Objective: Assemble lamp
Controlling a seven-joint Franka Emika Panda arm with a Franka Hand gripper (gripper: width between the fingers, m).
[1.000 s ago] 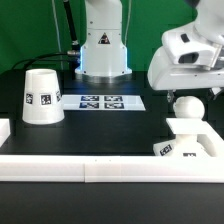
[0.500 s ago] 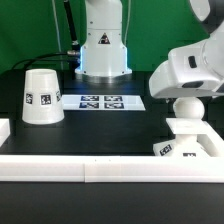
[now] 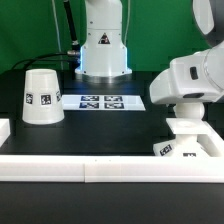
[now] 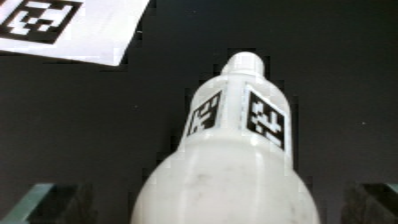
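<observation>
The arm [image 3: 188,80] is all smooth white rounded shells. Its base column [image 3: 112,55] carries a small black mark [image 3: 101,42] above a blue-lit ring [image 3: 84,68], with black cables [image 3: 67,26] behind it. The jaws are dark.

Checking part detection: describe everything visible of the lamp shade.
The shade is a matte white truncated cone, plastic by its look, standing upright, wide end down, on the black table at the exterior view's left. Black-and-white square tags show on its side. Nothing grips it; contact with the marker board beside it is unclear.

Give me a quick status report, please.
End effector open, astride the bulb. Base and shade untouched. No obstruction seen.
</observation>
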